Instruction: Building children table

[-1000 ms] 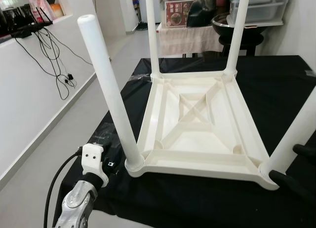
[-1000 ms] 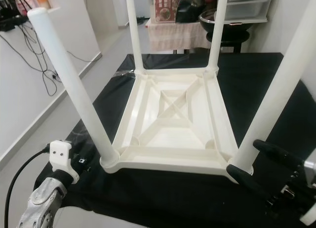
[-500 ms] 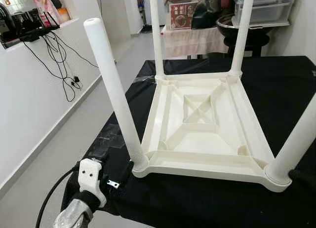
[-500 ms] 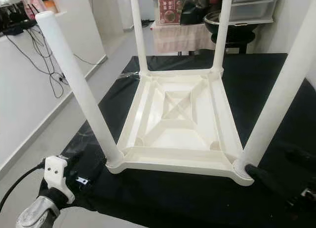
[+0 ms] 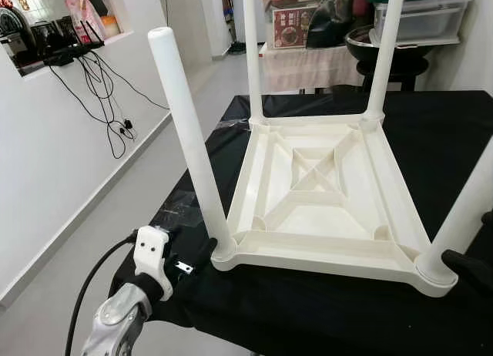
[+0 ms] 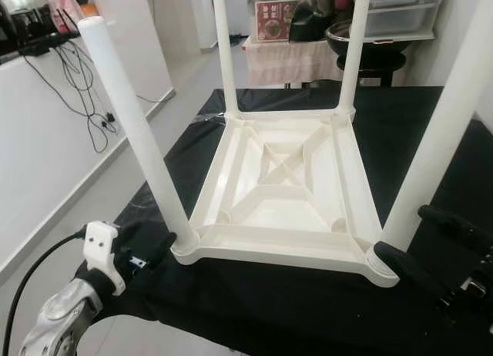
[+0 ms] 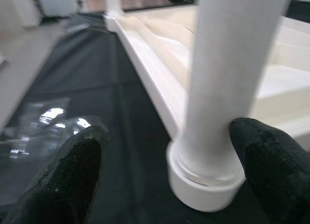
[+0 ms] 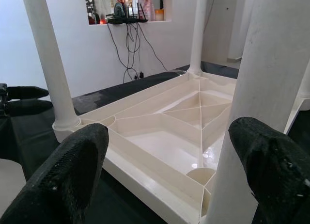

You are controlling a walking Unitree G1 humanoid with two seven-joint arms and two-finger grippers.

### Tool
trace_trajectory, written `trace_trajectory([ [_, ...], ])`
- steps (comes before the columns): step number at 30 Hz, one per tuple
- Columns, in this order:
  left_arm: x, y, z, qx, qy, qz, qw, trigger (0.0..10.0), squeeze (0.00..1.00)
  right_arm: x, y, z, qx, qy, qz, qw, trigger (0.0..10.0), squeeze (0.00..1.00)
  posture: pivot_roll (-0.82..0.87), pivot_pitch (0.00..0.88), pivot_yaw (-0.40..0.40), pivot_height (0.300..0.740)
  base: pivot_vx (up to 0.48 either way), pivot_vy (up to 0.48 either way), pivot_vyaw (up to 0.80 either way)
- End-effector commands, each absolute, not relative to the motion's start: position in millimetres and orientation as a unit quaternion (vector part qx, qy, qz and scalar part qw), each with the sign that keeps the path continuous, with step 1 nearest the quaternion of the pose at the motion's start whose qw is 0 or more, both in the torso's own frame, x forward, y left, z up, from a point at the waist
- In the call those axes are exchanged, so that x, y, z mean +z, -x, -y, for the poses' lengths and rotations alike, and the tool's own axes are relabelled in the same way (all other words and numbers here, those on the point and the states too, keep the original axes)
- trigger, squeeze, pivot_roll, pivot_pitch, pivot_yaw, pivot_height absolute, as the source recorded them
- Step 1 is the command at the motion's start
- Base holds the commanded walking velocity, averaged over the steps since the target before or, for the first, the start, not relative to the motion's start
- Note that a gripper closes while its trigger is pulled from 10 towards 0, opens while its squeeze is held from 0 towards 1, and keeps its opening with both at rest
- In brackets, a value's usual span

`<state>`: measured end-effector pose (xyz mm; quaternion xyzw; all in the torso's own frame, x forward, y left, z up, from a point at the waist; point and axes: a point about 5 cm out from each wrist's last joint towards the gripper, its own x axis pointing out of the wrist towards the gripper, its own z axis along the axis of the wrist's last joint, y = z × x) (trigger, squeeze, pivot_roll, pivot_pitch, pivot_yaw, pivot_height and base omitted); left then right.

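Inverted children's table (image 5: 327, 190) on black-draped table (image 5: 454, 132), four legs up; left gripper (image 7: 164, 161) fingers spread just short of near-left leg (image 5: 189, 140), right gripper (image 8: 164, 170) fingers spread beside near-right leg (image 6: 439, 140), likely to seat both.

table upside down on cloth
table (image 6: 285, 194) lies on the cloth (image 6: 431, 117), legs up; left gripper (image 5: 202, 252) at its near left leg (image 5: 189, 136), right gripper (image 6: 431, 244) at near right leg (image 6: 439, 132).

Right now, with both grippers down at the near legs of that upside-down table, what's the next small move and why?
Probably move the left gripper forward around its leg, then close both grippers. The left gripper stands open just short of one near leg and the right gripper open astride the other near leg of the upturned table, all four legs seated, so gripping should let it be lifted and flipped.
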<state>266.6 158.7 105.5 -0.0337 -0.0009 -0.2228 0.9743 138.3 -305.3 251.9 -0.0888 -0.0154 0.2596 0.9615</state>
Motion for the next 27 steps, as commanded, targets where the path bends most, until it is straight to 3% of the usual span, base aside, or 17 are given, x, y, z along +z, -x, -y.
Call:
trace_trajectory([
  [1, 101, -267, -154, -0.248, 0.034, -0.019, 0.968, 10.0, 0.00, 257, -138, 302, 0.268, 0.100, 0.015, 0.958, 10.0, 0.00, -0.21, 0.063, 0.106, 0.740, 0.000, 0.000, 0.00],
  [12, 107, -270, -142, -0.281, 0.048, -0.015, 0.958, 10.0, 0.00, 257, -140, 303, 0.271, 0.099, 0.011, 0.957, 10.0, 0.00, -0.20, 0.068, 0.095, 0.740, 0.000, 0.000, 0.00],
  [18, 110, -282, -154, -0.231, 0.027, -0.001, 0.973, 10.0, 0.00, 257, -142, 302, 0.274, 0.100, 0.012, 0.957, 10.0, 0.00, -0.20, 0.071, 0.095, 0.740, 0.000, 0.000, 0.00],
  [23, 112, -305, -171, -0.132, -0.006, 0.016, 0.991, 10.0, 0.00, 263, -145, 303, 0.259, 0.107, 0.028, 0.959, 10.0, 0.00, -0.21, 0.074, 0.093, 0.740, 0.000, 0.000, 0.00],
  [27, 112, -309, -176, -0.111, -0.007, 0.018, 0.994, 10.0, 0.00, 264, -146, 303, 0.256, 0.108, 0.033, 0.960, 10.0, 0.00, -0.22, 0.075, 0.094, 0.740, 0.000, 0.000, 0.00],
])
